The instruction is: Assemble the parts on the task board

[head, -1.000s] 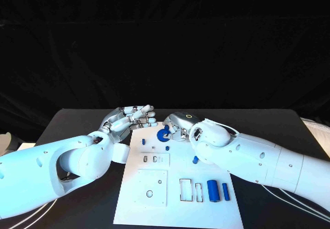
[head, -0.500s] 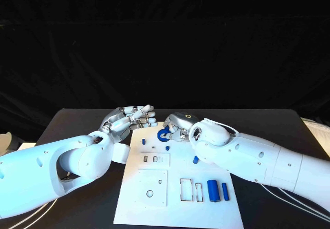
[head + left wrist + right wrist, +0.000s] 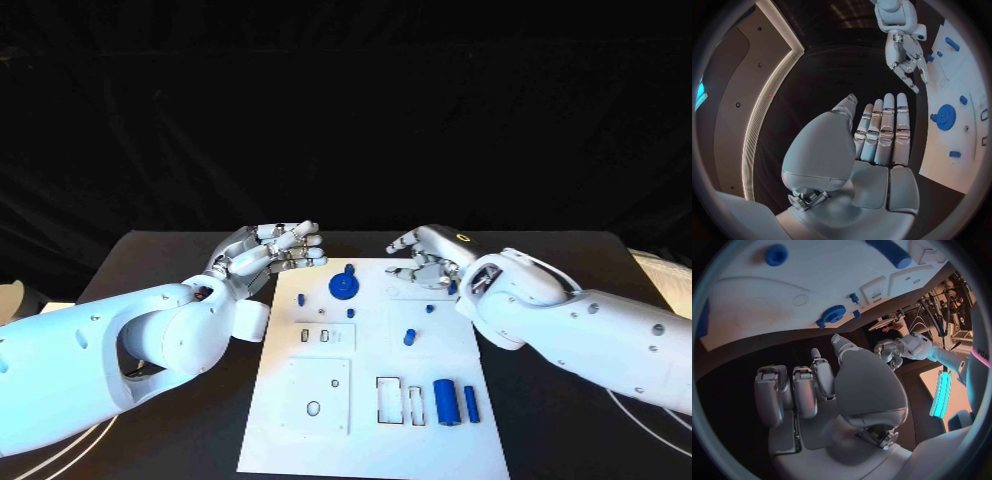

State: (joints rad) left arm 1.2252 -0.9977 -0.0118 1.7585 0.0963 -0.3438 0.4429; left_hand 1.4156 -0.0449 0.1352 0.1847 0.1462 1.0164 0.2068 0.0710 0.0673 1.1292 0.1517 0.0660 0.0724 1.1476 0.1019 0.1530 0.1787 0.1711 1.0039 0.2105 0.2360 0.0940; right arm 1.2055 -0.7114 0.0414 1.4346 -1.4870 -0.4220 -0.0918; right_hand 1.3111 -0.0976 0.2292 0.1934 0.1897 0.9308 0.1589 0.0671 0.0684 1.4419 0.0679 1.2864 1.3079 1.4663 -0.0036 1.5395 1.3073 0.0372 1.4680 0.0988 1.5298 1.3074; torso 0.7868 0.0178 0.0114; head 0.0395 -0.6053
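On the counter (image 3: 159, 262), board (image 3: 372, 420) centred. Left hand (image 3: 277, 247) at board's far-left corner, fingers apart, holding nothing. Blue gear (image 3: 343, 285) on board's far end, between hands. Right hand (image 3: 428, 258) at far-right corner, released, fingers apart. Two blue cylinders (image 3: 456, 400) near board's front right.

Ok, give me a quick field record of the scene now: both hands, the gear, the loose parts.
left hand: open, holds nothing, at the task board's far left corner
right hand: open, holds nothing, above the board's far right edge
blue gear: on the board's far end, between the hands, untouched
two blue cylinders: lying side by side, near right of the board
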